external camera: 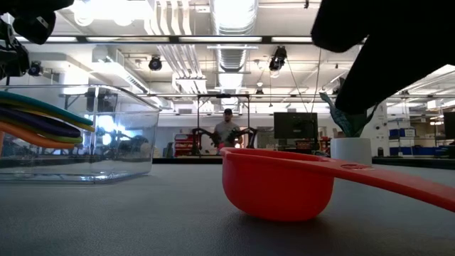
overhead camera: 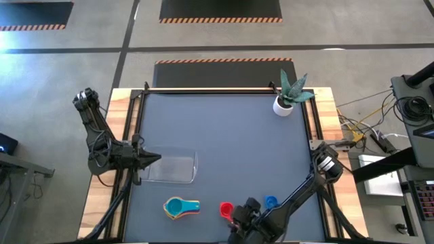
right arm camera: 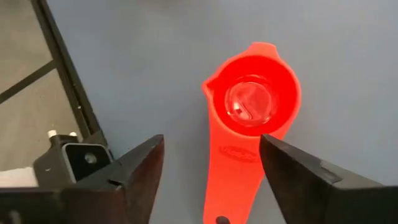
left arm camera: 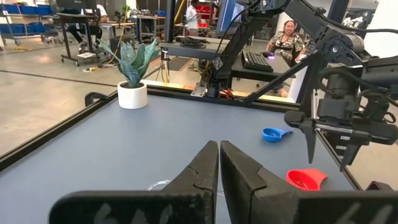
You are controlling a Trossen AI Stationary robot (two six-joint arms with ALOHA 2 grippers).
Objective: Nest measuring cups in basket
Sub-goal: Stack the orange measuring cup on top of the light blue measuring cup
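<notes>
Right claw (right arm camera: 208,180) hung spread over the red measuring cup's (right arm camera: 252,124) handle, lined up for a pinch. Cup sat on the counter (overhead camera: 230,149), outside the basket (overhead camera: 169,168). Left claw (left arm camera: 219,171) pressed together, parked by basket.

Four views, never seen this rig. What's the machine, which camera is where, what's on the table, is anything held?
Two dark robot arms work at one table. One camera looks straight down, one sits at table height, and one rides on each wrist. On the table: a clear basket, a nested stack of measuring cups lying outside it, a red cup, a blue cup and a potted plant. The right tool hangs open over the red cup's handle, holding nothing. The left tool waits shut by the basket, also empty.
</notes>
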